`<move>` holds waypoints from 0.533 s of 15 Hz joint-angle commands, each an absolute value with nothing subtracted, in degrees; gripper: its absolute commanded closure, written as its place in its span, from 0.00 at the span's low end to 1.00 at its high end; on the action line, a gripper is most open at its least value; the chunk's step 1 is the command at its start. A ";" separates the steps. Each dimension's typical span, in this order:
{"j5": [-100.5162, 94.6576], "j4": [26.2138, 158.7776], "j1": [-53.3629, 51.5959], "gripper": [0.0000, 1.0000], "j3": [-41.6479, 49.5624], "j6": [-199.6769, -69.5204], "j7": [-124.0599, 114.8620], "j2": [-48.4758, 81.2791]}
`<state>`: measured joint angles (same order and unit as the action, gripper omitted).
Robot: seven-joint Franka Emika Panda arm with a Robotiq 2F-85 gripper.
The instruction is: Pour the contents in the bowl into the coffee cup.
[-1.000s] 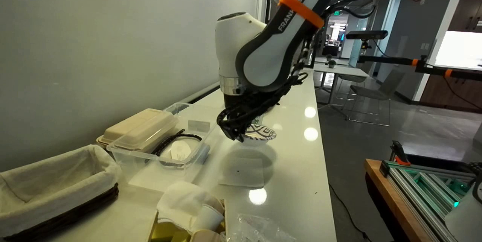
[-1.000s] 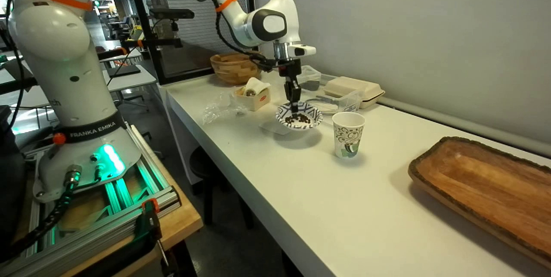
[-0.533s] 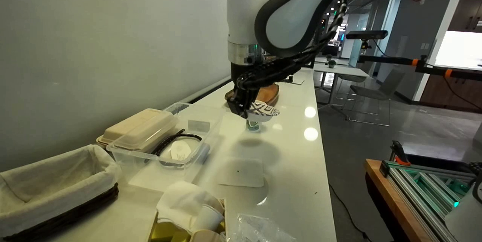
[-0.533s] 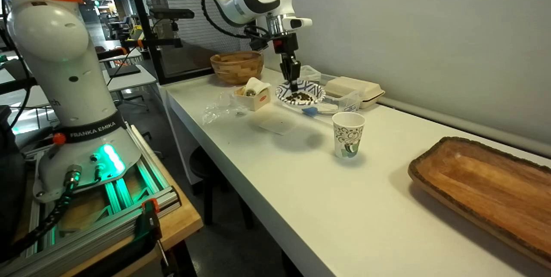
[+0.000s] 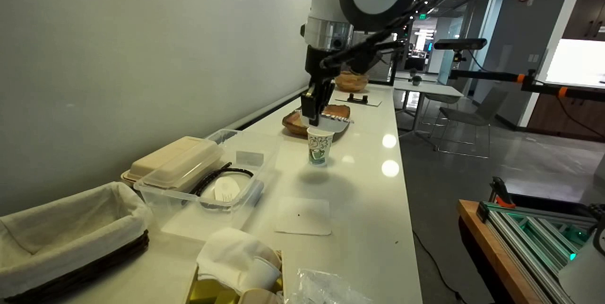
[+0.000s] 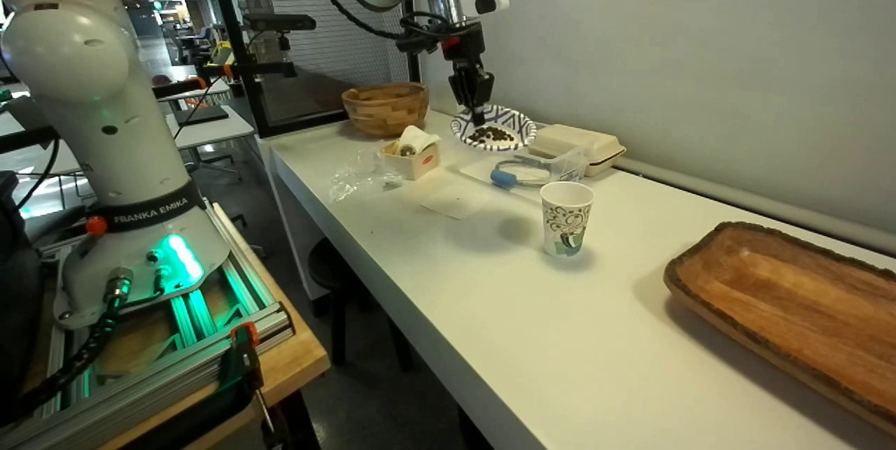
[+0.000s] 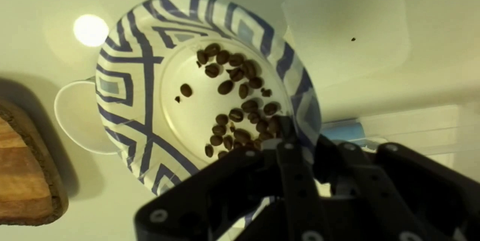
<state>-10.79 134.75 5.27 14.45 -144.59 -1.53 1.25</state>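
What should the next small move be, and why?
I'd probably shift the bowl toward the coffee cup before tipping: the tool grips the bowl's rim and dark beans lie inside, but in an exterior view the bowl hangs higher than the cup and off to one side.

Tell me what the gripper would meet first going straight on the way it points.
Beyond the bowl in its grip, probably the tabletop: the gripper points roughly downward. In the wrist view the bowl partly hides the coffee cup; depth is unclear, so the two might touch.
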 commanded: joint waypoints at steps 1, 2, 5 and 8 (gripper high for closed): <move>2.59 137.13 7.83 0.98 12.58 -143.54 13.95 -1.93; 6.18 136.52 8.39 0.98 12.83 -142.78 18.25 -1.75; 8.07 135.30 8.88 0.94 12.64 -143.14 19.12 -0.48; 12.51 134.89 9.60 0.94 12.86 -141.76 23.76 -0.63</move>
